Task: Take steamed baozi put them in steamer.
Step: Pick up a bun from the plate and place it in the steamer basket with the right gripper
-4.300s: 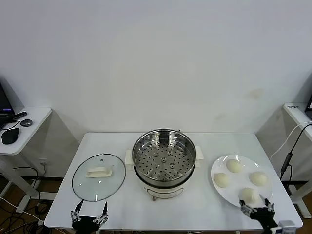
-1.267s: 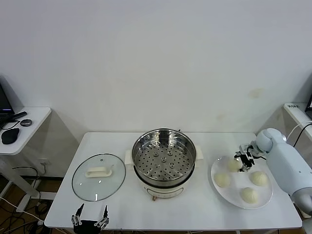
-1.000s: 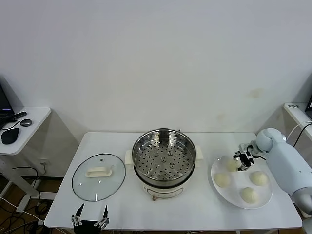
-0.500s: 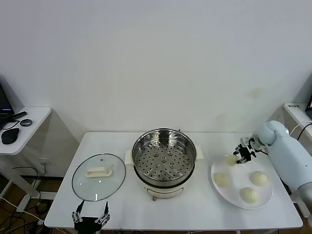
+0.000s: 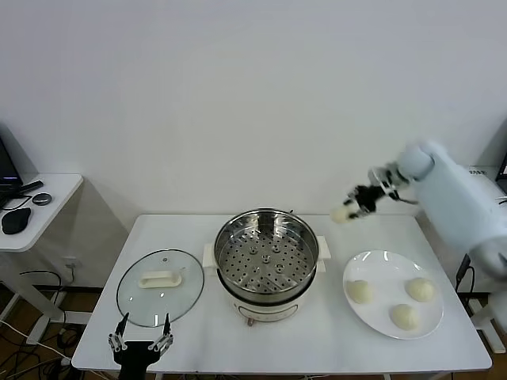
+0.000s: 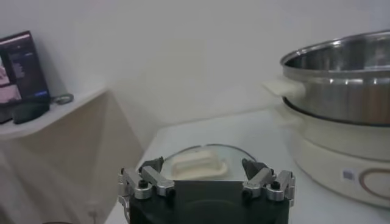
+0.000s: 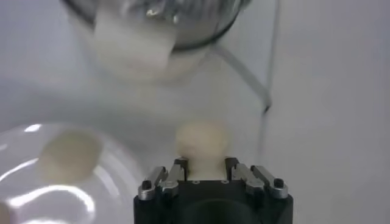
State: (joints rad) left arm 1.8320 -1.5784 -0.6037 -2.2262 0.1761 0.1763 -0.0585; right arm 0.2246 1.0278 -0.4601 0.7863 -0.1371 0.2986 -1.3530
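My right gripper (image 5: 354, 207) is shut on one steamed baozi (image 5: 341, 214), a pale round bun, and holds it in the air to the right of the steamer (image 5: 267, 255), above the table. In the right wrist view the same baozi (image 7: 202, 141) sits between the fingers of the right gripper (image 7: 205, 165). Three more baozi (image 5: 360, 291) (image 5: 420, 289) (image 5: 405, 317) lie on the white plate (image 5: 383, 267). The steamer is a shiny steel pot with a perforated tray and stands with nothing in it. My left gripper (image 5: 141, 342) hangs open at the table's front edge, below the glass lid.
A round glass lid (image 5: 161, 286) with a white handle lies left of the steamer, also seen as the lid (image 6: 198, 164) ahead of the left gripper (image 6: 205, 173). A side desk (image 5: 36, 210) with small dark items stands at far left.
The right gripper closed on one baozi on the plate, lifted it and carried it up and left toward the steamer. The plate now holds three. The left arm barely moved.
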